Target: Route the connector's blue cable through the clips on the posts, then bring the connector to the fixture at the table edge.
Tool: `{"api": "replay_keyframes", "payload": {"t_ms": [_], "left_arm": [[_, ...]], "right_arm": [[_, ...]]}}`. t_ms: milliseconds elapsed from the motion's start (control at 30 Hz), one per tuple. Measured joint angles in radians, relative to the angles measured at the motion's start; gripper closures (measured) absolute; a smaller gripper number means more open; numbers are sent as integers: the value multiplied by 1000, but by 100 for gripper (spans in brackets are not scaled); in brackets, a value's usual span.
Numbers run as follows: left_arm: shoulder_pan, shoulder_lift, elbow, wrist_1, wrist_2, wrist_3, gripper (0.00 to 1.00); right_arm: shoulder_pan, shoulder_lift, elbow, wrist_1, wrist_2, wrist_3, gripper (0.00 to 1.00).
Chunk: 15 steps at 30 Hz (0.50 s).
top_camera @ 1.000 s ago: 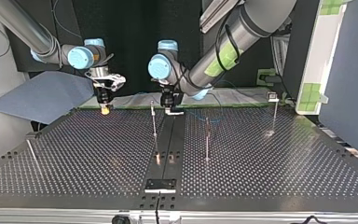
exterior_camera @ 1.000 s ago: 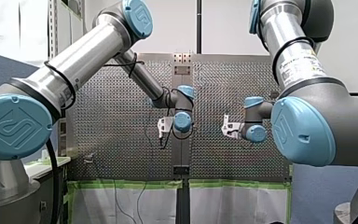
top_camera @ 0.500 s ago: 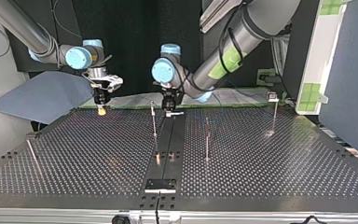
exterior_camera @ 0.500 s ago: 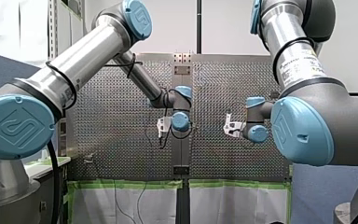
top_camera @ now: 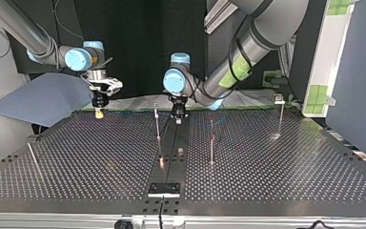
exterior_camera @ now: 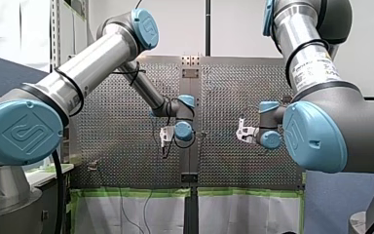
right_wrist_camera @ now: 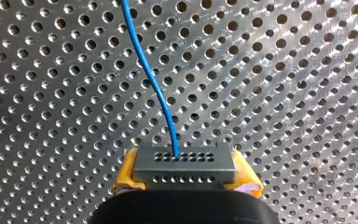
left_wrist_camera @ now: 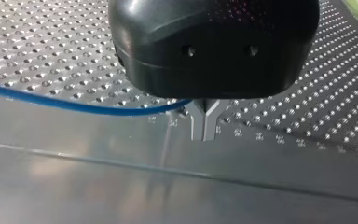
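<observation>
Boxy grey connector (right_wrist_camera: 185,165) — thin, curved blue cable (right_wrist_camera: 154,79)

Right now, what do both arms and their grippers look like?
Both arms: silver tubes, grey joints with blue caps bearing an embossed logo. My left arm has a black cable looped round it and green tape patches; my left gripper is a black housing with metal fingers. My right arm carries a printed label; my right gripper has yellow pads.
</observation>
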Motion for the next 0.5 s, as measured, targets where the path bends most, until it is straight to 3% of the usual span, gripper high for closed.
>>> {"api": "replay_keyframes", "payload": {"t_ms": [500], "left_arm": [[31, -8, 31, -6, 37, -1, 100]], "right_arm": [[-7, 6, -31, -14, 13, 1, 100]]}}
